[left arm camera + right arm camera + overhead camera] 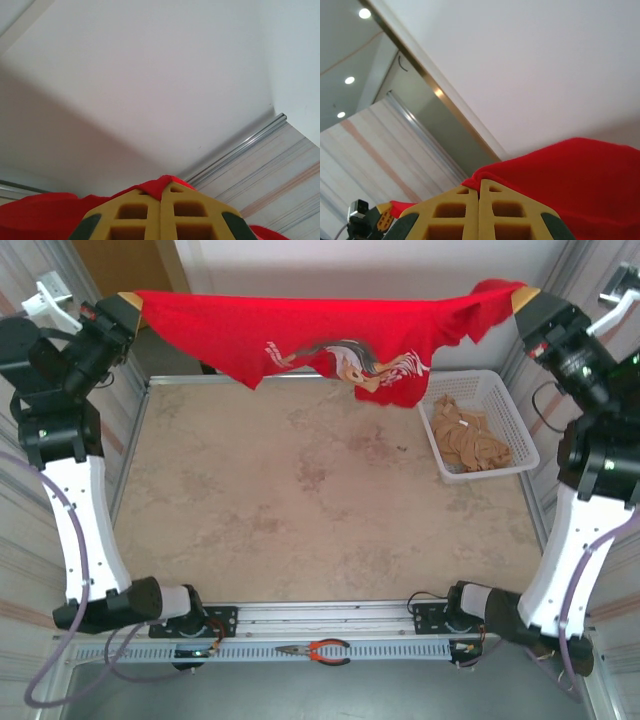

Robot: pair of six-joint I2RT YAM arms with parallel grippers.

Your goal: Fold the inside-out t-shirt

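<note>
Mottled beige desk (320,510), framed by aluminium rails, seen from above with both arm bases at its near edge.

**Left.** The left gripper (128,302) is raised over the far-left corner. Its yellow jaws are closed on one end of the inside-out t-shirt (300,340). In the left wrist view red cloth runs from the fingertips to the left edge.

**Centre.** The t-shirt hangs in the air along the far edge of the desk, stretched between the two grippers. It sags and bunches towards the right, with white printed lettering facing the camera. Orange-handled pliers (320,650) lie on the near rail, well apart from the cloth.

**Right.** The right gripper (524,295) is raised at the same height. Its jaws are closed on the other end of the t-shirt, with red cloth spilling beside them. A white basket (497,473) below holds a tan garment (475,440). The lowest fold of the t-shirt hangs just beside the basket's far corner.

**Hazards.**
- The left pinch looks shallow, so further outward tension may pull the cloth free.
- The drooping fold may catch the basket rim or drop into the basket as the t-shirt is lowered.
- Uneven descent would lay the bunched part down creased.
</note>
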